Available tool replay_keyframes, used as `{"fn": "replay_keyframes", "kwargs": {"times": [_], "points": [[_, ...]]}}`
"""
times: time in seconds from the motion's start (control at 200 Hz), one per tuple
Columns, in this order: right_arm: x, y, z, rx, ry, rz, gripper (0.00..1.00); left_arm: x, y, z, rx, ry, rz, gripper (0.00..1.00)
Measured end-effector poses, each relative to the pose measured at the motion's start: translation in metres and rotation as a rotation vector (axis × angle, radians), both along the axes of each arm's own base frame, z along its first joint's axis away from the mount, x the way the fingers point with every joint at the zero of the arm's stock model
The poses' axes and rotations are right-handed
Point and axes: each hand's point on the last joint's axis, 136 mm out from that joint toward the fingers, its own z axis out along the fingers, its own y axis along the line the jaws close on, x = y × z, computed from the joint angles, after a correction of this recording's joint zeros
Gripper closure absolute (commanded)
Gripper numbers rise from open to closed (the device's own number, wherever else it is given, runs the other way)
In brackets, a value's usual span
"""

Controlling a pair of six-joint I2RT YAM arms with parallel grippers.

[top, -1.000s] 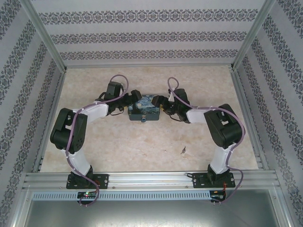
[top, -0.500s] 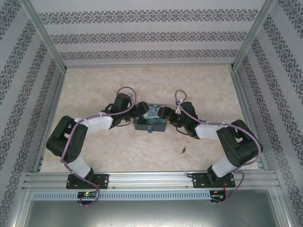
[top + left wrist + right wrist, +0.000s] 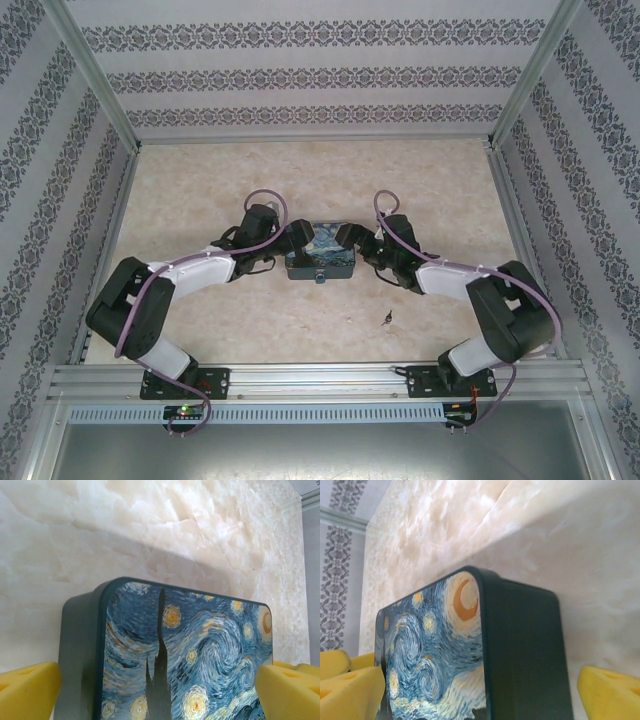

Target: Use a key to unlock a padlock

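Top view: both arms are folded low, elbows poking out at 9 and 3 o'clock, forearms angling in so the left gripper [image 3: 291, 240] and right gripper [image 3: 347, 238] flank the ends of the night-sky box [image 3: 320, 255] mid-desk. The desk [image 3: 250, 180] is creamy marble-look, with striped patterned wallpaper [image 3: 300, 75] and aluminium framing [image 3: 320, 375] around it. The padlock [image 3: 320, 278] is a tiny light-blue speck right at the box's 6 o'clock edge. The key [image 3: 386, 319], a thin dark sliver, lies apart around its 4 o'clock. Left wrist: yellow fingers [image 3: 27, 690] spread wide, box end between them. Right wrist: same deal, fingers [image 3: 350, 680] wide apart around the box.
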Motion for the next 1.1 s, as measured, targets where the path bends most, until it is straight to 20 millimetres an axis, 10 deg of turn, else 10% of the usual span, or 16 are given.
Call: {"fn": "replay_keyframes", "kwargs": {"times": [0.36,0.67,1.104], "points": [[-0.049,-0.071,0.044,-0.065,-0.018,-0.138,0.24,0.000,0.035,0.051,0.051,-0.124,0.029,0.01],[-0.127,-0.115,-0.001,-0.302,0.239,-0.209,0.44,-0.012,0.046,0.042,0.100,-0.093,0.038,0.01],[-0.176,-0.107,-0.058,-0.530,0.451,-0.133,0.53,-0.028,0.052,0.049,0.061,-0.096,0.055,0.01]]}}
